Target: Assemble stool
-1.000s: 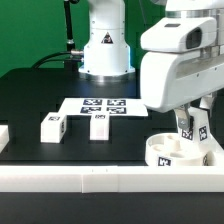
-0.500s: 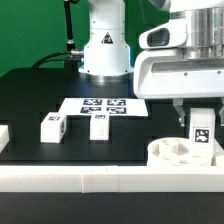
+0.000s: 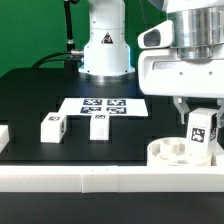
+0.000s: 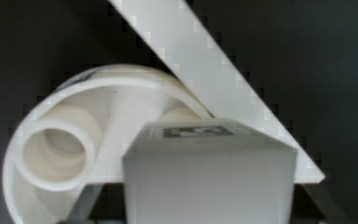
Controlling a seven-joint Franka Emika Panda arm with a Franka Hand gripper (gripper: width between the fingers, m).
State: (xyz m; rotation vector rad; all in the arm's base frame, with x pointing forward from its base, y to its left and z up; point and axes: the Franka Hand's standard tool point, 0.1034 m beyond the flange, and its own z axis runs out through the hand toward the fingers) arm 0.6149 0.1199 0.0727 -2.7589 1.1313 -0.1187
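Gripper [image 3: 200, 114] clamped tight on one leg [image 3: 201, 132], held upright right over the seat [image 3: 166, 153] at the near edge, exterior view's right. Can't tell if touching. Two loose legs [image 3: 53, 127] [image 3: 99, 125] lying further left, just near of the marker board [image 3: 105, 104].

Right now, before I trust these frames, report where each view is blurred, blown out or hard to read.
Exterior view: fairly sharp, tags on the marker board and two loose legs readable; the white seat barely separates from the white rail. Wrist view: soft all over; the gripped leg looms close, its tag smeared; the seat glows against black with little shading.
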